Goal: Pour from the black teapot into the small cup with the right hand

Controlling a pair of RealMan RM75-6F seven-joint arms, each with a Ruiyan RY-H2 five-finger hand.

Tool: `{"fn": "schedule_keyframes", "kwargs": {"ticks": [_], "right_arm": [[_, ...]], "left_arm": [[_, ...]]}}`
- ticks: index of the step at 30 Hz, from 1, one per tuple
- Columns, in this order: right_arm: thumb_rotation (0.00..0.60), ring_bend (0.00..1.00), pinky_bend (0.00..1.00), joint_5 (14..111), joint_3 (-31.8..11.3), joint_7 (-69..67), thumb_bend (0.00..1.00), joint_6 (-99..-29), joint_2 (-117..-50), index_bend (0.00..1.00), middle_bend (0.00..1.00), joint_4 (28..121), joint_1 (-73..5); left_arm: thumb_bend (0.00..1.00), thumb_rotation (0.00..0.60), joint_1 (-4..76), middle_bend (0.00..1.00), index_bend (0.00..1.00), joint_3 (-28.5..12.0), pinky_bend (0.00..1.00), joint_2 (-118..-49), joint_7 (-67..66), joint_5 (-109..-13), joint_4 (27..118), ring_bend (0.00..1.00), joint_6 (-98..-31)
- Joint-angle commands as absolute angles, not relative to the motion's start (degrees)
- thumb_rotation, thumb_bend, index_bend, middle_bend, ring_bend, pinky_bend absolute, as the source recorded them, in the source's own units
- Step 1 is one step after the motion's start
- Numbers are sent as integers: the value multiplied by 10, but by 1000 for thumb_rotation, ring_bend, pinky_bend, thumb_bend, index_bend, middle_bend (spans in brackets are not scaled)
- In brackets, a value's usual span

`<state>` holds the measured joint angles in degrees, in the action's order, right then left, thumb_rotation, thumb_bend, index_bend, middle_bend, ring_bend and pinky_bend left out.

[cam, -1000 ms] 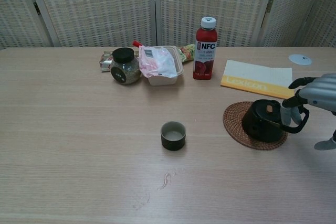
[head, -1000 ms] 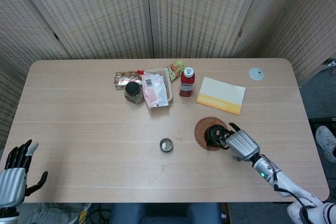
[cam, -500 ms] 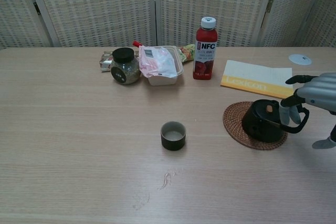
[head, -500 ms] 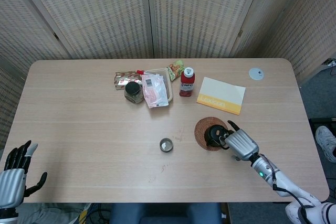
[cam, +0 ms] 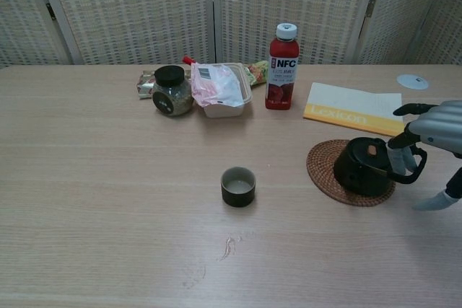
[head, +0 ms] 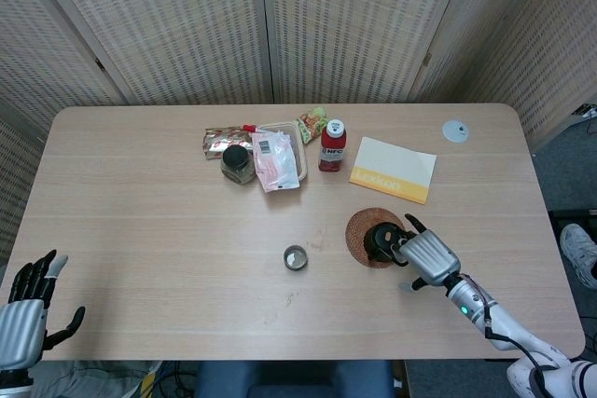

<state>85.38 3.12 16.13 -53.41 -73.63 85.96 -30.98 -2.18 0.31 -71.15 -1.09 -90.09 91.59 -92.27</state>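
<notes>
The black teapot stands on a round woven coaster right of the table's middle. My right hand is at its right side. Its fingers reach down into the loop of the handle, while the thumb sticks out low and apart from them. The small dark cup sits upright to the left of the teapot, well apart from it. At the table's near left corner, my left hand hangs with fingers spread and nothing in it; only the head view shows it.
At the back stand a red NFC bottle, a dark-lidded jar and a plastic tub with a pink bag. A yellow-edged book lies behind the coaster. A white disc sits far right.
My right hand's fingers have slid a little further into the teapot's handle and the thumb has swung lower and leftward. The teapot stays on the coaster. The left hand is still.
</notes>
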Motion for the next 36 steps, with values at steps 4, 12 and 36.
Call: {"fn": "schedule_keyframes", "kwargs": {"ticks": [4, 12, 36], "right_arm": [[394, 371, 0, 851, 31, 168, 0, -536, -741, 501, 516, 854, -307], [393, 393, 0, 850, 35, 191, 0, -539, -747, 522, 532, 849, -303], [396, 421, 0, 848, 47, 229, 0, -546, -771, 550, 559, 831, -285]], "left_arm": [[325, 600, -21, 0, 0, 3, 0, -713, -11, -900, 915, 0, -922], [326, 600, -22, 0, 0, 4, 0, -714, -9, -899, 912, 0, -920], [326, 600, -23, 0, 0, 4, 0, -720, -1, -893, 900, 0, -914]]}}
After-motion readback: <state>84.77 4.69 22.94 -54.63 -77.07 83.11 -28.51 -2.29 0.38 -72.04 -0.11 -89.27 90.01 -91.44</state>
